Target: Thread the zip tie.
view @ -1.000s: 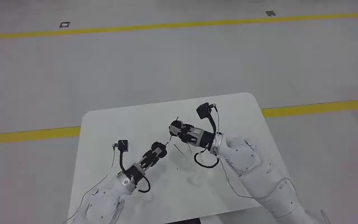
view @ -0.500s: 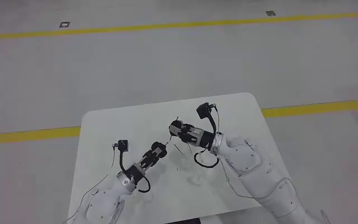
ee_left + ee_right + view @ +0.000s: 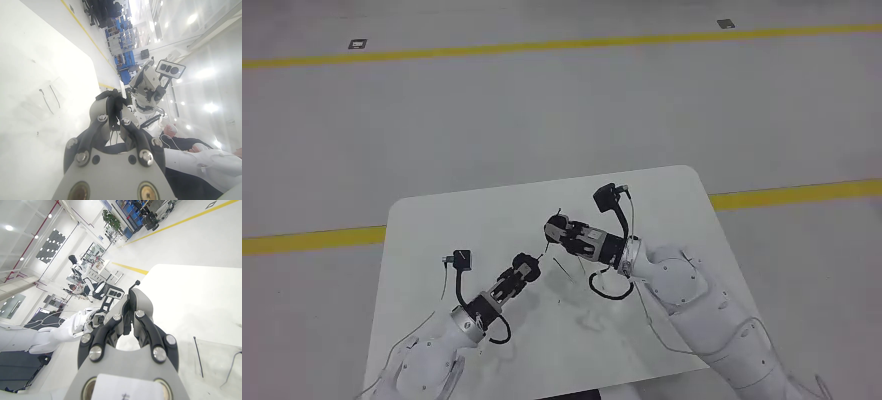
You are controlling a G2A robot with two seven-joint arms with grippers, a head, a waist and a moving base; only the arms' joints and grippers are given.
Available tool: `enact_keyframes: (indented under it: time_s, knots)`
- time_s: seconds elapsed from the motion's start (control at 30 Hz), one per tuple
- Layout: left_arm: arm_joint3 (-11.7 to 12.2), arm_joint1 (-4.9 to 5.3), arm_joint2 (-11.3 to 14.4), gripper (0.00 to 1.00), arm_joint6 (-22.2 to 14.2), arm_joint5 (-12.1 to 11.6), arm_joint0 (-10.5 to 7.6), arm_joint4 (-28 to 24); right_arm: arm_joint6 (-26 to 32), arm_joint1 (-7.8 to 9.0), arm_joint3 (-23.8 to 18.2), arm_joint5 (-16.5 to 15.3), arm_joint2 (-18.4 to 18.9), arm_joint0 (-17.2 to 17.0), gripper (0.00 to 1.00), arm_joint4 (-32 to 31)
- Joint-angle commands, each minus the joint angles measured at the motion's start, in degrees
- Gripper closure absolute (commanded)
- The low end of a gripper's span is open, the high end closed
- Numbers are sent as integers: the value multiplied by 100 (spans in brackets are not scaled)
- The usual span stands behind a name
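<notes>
From above, the white worktop (image 3: 442,230) is carrying both arms, which are meeting near its middle. The left gripper (image 3: 526,266) is hanging just beside the right gripper (image 3: 553,231), the two tips pointing toward each other with a small gap between. Two loose ties (image 3: 562,267) are lying on the worktop close under the grippers.

In the left wrist view, the left gripper's fingers (image 3: 105,113) are pressing together at their black tips; whether anything is sitting between them I cannot tell. The loose ties are lying side by side on the bright surface beyond them.

In the right wrist view, the right gripper's fingers (image 3: 143,306) are clamping shut on the zip tie (image 3: 136,283), which is running up between the pads with its square head sticking out past the tips, above the worktop. One loose tie is lying flat on a clear plastic sheet (image 3: 217,351) nearby, next to the other loose tie (image 3: 229,368).
</notes>
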Motion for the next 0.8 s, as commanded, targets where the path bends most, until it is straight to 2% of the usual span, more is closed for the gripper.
enact_keyframes:
  time_s: [0.0,0.2,0.37,0.5,0.77]
  knots:
    - [0,0,0,100,0,0,0,0,-75,-3,10,30,-5,-20,100,-61]
    - [0,0,0,100,0,0,0,0,-862,23,-112,-1,-52,-197,100,-921]
    - [0,0,0,100,0,0,0,0,-1463,118,-163,-1,-299,-271,100,-1418]
    - [0,0,0,100,0,0,0,0,-1722,253,-187,-1,-603,-151,100,-1435]
    - [0,0,0,100,0,0,0,0,-2140,604,-148,-1,-1107,131,100,-1064]
